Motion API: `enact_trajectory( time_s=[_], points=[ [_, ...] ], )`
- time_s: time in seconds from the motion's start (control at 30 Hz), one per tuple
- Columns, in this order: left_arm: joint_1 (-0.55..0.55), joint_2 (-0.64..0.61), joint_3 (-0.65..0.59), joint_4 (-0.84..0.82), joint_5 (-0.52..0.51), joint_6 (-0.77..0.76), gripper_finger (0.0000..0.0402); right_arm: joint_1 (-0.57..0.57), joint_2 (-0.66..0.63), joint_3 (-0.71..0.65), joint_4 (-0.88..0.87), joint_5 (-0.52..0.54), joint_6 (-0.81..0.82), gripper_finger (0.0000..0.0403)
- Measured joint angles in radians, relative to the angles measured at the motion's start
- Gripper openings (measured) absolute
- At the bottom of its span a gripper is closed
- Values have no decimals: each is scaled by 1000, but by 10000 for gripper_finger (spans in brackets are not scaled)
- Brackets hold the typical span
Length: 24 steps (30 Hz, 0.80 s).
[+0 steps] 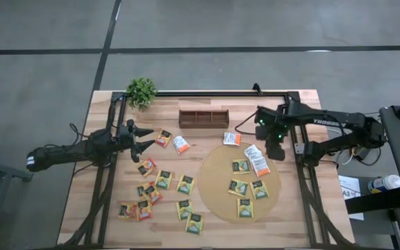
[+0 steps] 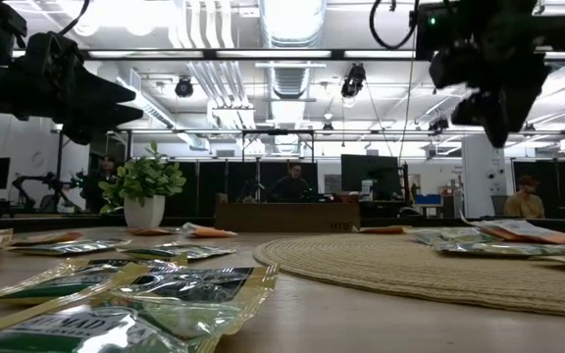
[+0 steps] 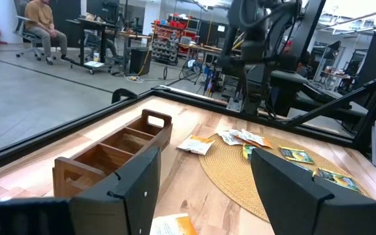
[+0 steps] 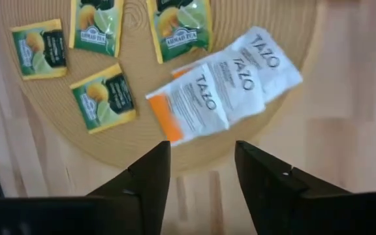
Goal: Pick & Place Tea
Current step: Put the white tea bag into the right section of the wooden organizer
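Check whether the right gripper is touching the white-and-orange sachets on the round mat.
Apart. The right wrist view shows the right gripper with open jaws and nothing between them, above the overlapping white-and-orange sachets, which lie flat on the round mat.

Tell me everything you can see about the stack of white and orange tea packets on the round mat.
The white and orange tea packets are flat paper sachets, white with an orange band at one end and TAZO printed in dark letters. About three overlap in a fanned pile, lying flat and angled near the rim of the woven tan mat, beside the yellow-green sachets. The right gripper is well above them, fingers open, touching nothing.
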Motion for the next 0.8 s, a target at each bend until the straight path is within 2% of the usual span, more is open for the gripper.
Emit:
enact_trajectory(
  time_s=[0.27, 0.6, 0.8],
  points=[
    [0, 0, 0, 0, 0, 0, 233, 4, 0, -115, 136, -12, 34, 155],
    [0, 0, 0, 0, 0, 0, 233, 4, 0, -194, 262, -12, 37, 161],
    [0, 0, 0, 0, 0, 0, 233, 4, 84, -195, 267, -15, 39, 155]
  ],
)
